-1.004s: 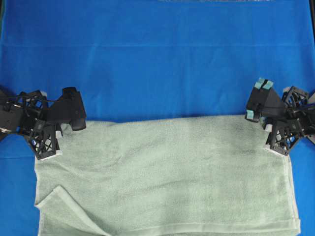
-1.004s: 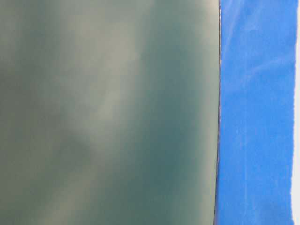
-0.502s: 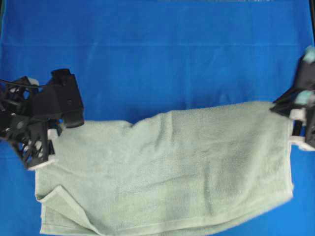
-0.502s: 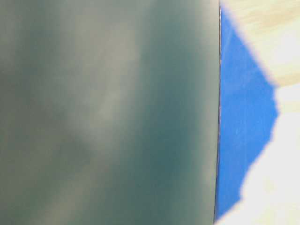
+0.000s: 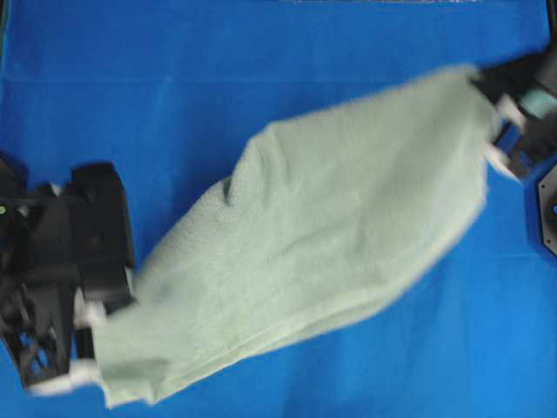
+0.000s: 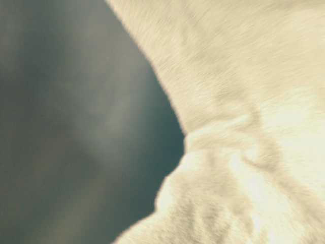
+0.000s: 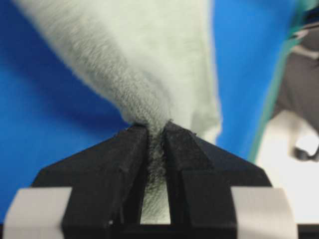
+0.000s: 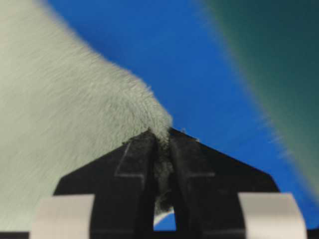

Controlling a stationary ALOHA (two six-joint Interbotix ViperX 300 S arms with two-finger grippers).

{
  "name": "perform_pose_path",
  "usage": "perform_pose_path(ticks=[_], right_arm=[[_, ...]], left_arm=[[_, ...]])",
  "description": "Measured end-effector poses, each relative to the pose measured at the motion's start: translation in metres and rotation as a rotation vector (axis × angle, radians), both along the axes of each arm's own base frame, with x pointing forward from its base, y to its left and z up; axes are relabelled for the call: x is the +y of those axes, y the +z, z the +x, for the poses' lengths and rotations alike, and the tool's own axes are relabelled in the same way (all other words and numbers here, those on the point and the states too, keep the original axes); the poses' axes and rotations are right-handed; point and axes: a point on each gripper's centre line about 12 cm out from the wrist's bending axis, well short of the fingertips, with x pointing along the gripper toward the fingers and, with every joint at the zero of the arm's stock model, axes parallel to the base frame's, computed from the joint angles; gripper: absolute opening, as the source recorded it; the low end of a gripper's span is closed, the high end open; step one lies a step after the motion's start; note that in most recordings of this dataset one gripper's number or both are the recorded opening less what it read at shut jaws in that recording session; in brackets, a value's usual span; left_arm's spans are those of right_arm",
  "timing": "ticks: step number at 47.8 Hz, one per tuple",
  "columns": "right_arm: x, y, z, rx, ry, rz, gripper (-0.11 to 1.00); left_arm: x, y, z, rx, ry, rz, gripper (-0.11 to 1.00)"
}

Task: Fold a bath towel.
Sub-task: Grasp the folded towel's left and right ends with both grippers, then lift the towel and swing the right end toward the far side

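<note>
The bath towel (image 5: 322, 226) is pale sage-green terry cloth, stretched in the air on a diagonal from lower left to upper right over the blue cloth. My left gripper (image 5: 100, 326) is shut on its lower-left corner; in the left wrist view the towel (image 7: 149, 59) bunches into the closed jaws of the left gripper (image 7: 155, 130). My right gripper (image 5: 489, 113) is shut on the upper-right corner; in the right wrist view the towel (image 8: 65, 124) runs into the right gripper (image 8: 160, 133). The towel (image 6: 244, 122) fills much of the table-level view, blurred.
The blue background cloth (image 5: 261, 61) covers the whole work surface. A dark panel (image 6: 66, 122) fills the left of the table-level view. Part of a black arm base (image 5: 548, 205) shows at the right edge.
The right gripper has swung up and away with its corner, and the left gripper has risen too. The towel has left the surface and now hangs taut diagonally.
</note>
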Motion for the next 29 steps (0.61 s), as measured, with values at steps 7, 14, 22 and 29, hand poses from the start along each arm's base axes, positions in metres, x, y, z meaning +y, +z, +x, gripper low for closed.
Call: perform_pose_path(ticks=[7, 14, 22, 29], right_arm=[[-0.049, 0.004, 0.011, -0.013, -0.108, -0.094, 0.08], [-0.096, 0.006, 0.021, -0.042, -0.128, -0.129, 0.08], [-0.130, 0.008, 0.027, -0.072, -0.122, -0.146, 0.08], [-0.132, 0.011, 0.026, -0.089, -0.118, -0.151, 0.08]], left_arm=[[-0.031, 0.008, 0.020, -0.095, -0.069, -0.034, 0.09], [-0.061, 0.015, 0.045, -0.172, -0.124, -0.038, 0.09], [-0.079, 0.013, 0.070, -0.205, -0.148, 0.006, 0.09], [-0.084, 0.015, 0.081, -0.220, -0.146, 0.017, 0.09]])
